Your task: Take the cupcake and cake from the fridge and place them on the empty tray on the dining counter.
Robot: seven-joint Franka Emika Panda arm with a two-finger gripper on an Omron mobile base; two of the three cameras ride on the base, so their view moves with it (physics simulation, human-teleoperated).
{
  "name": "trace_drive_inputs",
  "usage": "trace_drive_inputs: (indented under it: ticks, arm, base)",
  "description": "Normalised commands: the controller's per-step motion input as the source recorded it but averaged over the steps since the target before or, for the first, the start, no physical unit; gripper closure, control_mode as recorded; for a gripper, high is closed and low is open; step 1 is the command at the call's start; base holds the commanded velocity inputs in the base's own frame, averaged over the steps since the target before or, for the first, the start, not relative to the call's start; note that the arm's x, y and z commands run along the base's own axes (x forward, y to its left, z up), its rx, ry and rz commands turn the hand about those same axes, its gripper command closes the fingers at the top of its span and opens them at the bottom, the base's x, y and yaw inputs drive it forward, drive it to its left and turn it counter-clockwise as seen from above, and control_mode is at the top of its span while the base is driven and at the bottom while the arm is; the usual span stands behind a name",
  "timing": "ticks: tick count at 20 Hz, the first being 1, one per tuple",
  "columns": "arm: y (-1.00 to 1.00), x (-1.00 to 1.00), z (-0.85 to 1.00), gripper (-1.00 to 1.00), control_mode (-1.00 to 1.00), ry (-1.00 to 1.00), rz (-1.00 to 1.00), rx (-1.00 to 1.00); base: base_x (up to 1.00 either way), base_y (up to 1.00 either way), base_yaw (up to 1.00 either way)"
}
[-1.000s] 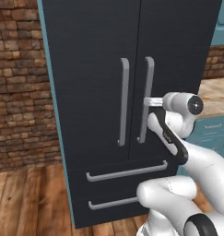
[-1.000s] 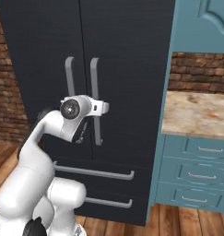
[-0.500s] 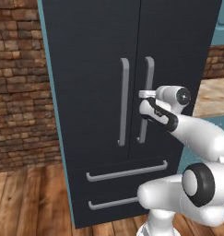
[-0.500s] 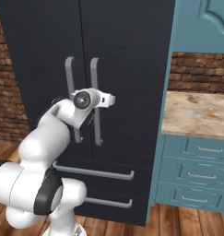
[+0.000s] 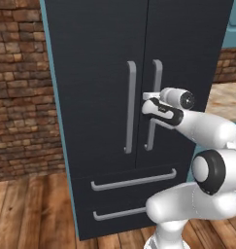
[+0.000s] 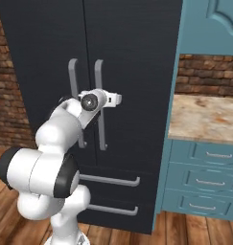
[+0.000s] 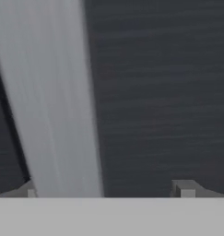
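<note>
Brick wall and plank floor behind a tall navy-black fridge, both doors shut, two grey bar handles side by side at the door seam, two drawers below with long grey pulls. Right-hand door handle met mid-height by the tool of the white arm, reached in level from the right of the left base view. Seen from the right base view, tool at the right-hand handle, just right of the left-hand handle. Teal cabinet drawers beside the fridge, topped by a beige mottled surface, with an upper teal cabinet above. In the hand view, pale grey handle running top to bottom between the two fingertips, jaws spread wide around it, nothing clamped; dark door face close behind. Contact between fingertips and handle not discernible.
</note>
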Motion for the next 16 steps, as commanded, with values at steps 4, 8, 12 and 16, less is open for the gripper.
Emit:
trace_drive_inputs:
  ticks: [4, 8, 12, 16]
  arm:
    - [0.03, 0.69, 0.00, 1.00, -1.00, 0.15, 0.00, 0.00]
    - [-0.04, -0.44, 0.29, 1.00, -1.00, 0.12, 0.00, 0.00]
    - [-0.35, -0.94, 0.34, 1.00, -1.00, 0.07, 0.00, 0.00]
    - [-0.79, -1.00, 0.22, 1.00, -1.00, 0.07, 0.00, 0.00]
  base:
    - [0.00, 0.00, 0.00]
    - [0.00, 0.00, 0.00]
    - [0.00, 0.00, 0.00]
    - [0.00, 0.00, 0.00]
